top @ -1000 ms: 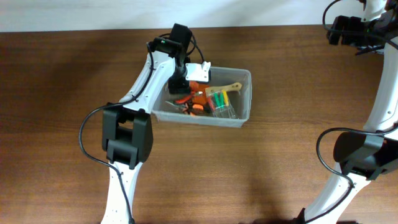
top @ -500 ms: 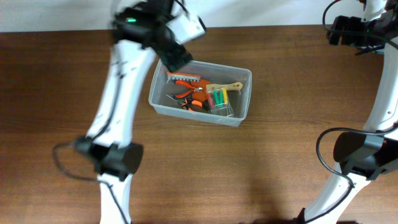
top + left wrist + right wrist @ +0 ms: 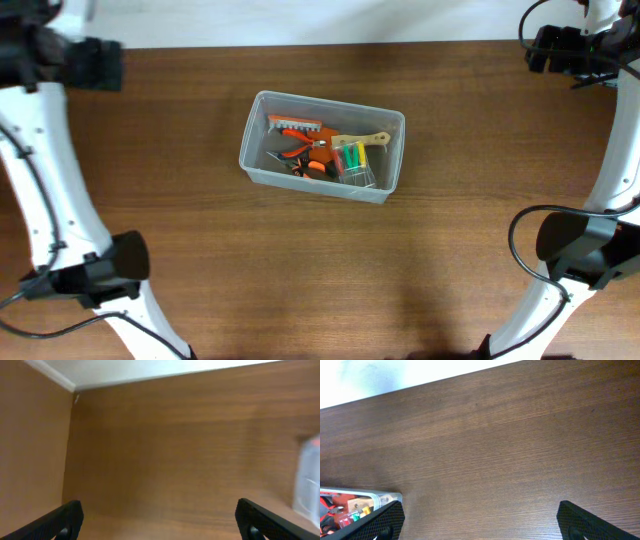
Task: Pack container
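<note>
Container [image 3: 247, 150] holds orange pliers [image 3: 296, 155] and a brush [image 3: 368, 140]; left gripper [image 3: 160, 522] and right gripper [image 3: 480, 521] both hang wide open, well away from it.

Your left gripper [image 3: 161, 524] hangs at the far left corner, jaws spread wide; your right gripper [image 3: 480, 524] hangs at the far right corner, jaws equally wide.
</note>
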Available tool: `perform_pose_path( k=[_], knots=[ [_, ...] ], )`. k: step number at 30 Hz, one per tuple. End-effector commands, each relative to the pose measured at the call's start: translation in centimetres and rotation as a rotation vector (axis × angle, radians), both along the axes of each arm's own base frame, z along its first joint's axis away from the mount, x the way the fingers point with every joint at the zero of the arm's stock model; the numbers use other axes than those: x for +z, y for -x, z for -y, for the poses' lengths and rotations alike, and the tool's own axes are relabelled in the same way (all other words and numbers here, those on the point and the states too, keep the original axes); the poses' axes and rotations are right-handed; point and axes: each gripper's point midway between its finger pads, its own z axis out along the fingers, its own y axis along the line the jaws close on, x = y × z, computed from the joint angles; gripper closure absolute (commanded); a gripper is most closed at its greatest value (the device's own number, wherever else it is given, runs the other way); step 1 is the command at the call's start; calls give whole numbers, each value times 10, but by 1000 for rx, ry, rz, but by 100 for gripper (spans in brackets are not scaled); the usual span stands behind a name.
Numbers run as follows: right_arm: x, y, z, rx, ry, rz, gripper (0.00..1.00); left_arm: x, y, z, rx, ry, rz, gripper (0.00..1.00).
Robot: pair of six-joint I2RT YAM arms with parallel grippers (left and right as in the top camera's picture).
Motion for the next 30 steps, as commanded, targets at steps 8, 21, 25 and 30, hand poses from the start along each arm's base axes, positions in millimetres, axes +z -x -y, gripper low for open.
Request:
perform_pose_path(
  k=[8, 21, 25, 30],
  knots=[
    [-5, 0, 1, -3, -6, -11, 1, -1, 18, -46, 172, 46, 13, 1],
    [38, 7, -42, 77, 20, 76, 2, -1, 18, -46, 172, 46, 13, 1],
    [88, 26, -95, 178, 41, 184, 2, -1, 18, -46, 172, 46, 13, 1],
    [141, 61, -167, 334, 45, 309, 2, -1, 18, -46, 172, 46, 13, 1]
  ],
)
